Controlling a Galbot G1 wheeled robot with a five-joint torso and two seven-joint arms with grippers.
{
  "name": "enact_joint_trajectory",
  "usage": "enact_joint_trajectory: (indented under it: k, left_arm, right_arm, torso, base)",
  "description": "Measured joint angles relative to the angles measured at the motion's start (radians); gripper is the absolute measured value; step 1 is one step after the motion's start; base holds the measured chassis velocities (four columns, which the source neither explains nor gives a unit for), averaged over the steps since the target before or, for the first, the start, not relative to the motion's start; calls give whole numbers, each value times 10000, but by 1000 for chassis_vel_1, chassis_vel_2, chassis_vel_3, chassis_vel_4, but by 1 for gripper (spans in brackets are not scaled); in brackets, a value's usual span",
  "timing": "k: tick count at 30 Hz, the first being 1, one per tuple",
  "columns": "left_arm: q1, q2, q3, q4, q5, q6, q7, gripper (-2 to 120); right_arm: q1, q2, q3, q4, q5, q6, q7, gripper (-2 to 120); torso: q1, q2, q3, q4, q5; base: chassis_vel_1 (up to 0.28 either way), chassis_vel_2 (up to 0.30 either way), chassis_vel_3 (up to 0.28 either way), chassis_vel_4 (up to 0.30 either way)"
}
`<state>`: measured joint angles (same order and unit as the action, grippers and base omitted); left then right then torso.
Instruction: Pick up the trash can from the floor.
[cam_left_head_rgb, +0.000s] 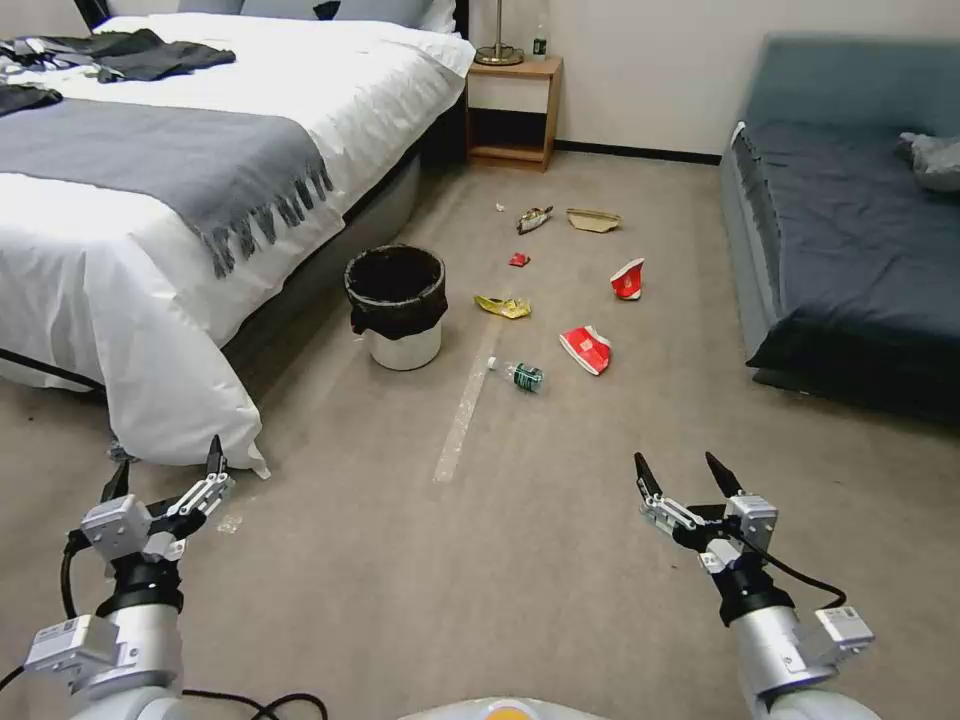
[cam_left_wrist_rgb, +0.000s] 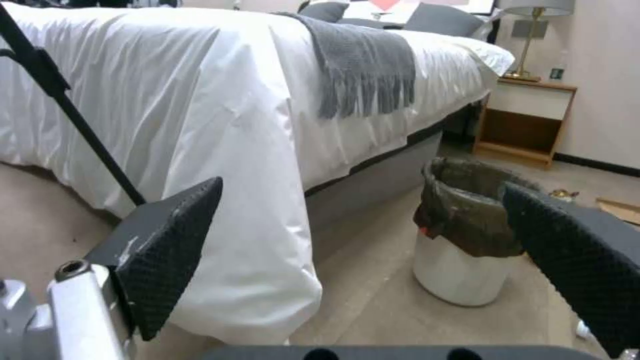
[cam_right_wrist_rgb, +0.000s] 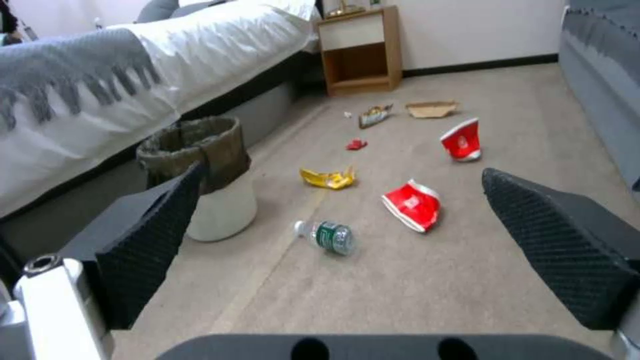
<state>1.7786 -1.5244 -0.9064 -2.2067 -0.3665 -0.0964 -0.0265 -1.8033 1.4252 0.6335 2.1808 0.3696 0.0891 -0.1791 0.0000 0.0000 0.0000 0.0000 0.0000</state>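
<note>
1. At the far left stands a bed (cam_left_head_rgb: 150, 200) with white bedding and a grey fringed blanket (cam_left_head_rgb: 170, 165) draped across it; dark clothes (cam_left_head_rgb: 120, 52) lie near its head.
2. The left gripper (cam_left_head_rgb: 165, 478) hangs well above the floor (cam_left_head_rgb: 500, 580) near the foot corner of the bed, jaws apart and holding nothing, well short of the trash can.
3. The trash can (cam_left_head_rgb: 398, 305) stands upright on the floor just beside the bed's side, its black bag folded over the rim of the white tub. In the left wrist view it (cam_left_wrist_rgb: 467, 235) shows between the gripper's two dark pads, far beyond them.
4. A pale strip of tape (cam_left_head_rgb: 465, 405) runs along the carpet just to the right of the can.
5. Litter lies scattered right of the can: a yellow wrapper (cam_left_head_rgb: 503, 306), a plastic bottle (cam_left_head_rgb: 520, 375) on its side, a crushed red cup (cam_left_head_rgb: 587, 349), a second red cup (cam_left_head_rgb: 628, 279), a small red scrap (cam_left_head_rgb: 518, 260), a shiny wrapper (cam_left_head_rgb: 533, 219) and a flat piece of cardboard (cam_left_head_rgb: 594, 219).
6. A wooden nightstand (cam_left_head_rgb: 512, 110) stands against the back wall past the bed.
7. The right gripper (cam_left_head_rgb: 688, 475) hovers above bare carpet, jaws apart and empty, well apart from the can.
8. A dark blue sofa (cam_left_head_rgb: 850, 230) fills the right side.
</note>
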Motion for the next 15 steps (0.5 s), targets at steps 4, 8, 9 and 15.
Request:
enact_joint_trajectory:
  k: [4,8,9,15]
  left_arm:
    - [3,26,-2,1,-10,-2,0,100]
    - [25,41,-4,0,-26,-23,0,100]
    - [33,46,-4,0,-28,-30,0,100]
    - [49,93,-4,0,-53,-66,0,100]
  right_arm:
    - [-13,22,17,-24,3,79,-67,100]
    - [-45,62,28,-24,3,118,-93,100]
    - [-51,67,29,-20,1,120,-98,100]
    - [-106,120,39,23,-30,145,-117,100]
  torso:
    - [0,1,0,0,0]
    - [0,1,-1,0,0]
    - [0,0,0,-1,0]
    - [1,0,1,1,0]
  base:
    - [-25,19,19,-26]
    - [-94,76,86,-85]
    - [-131,146,136,-127]
    - [-163,161,160,-156]
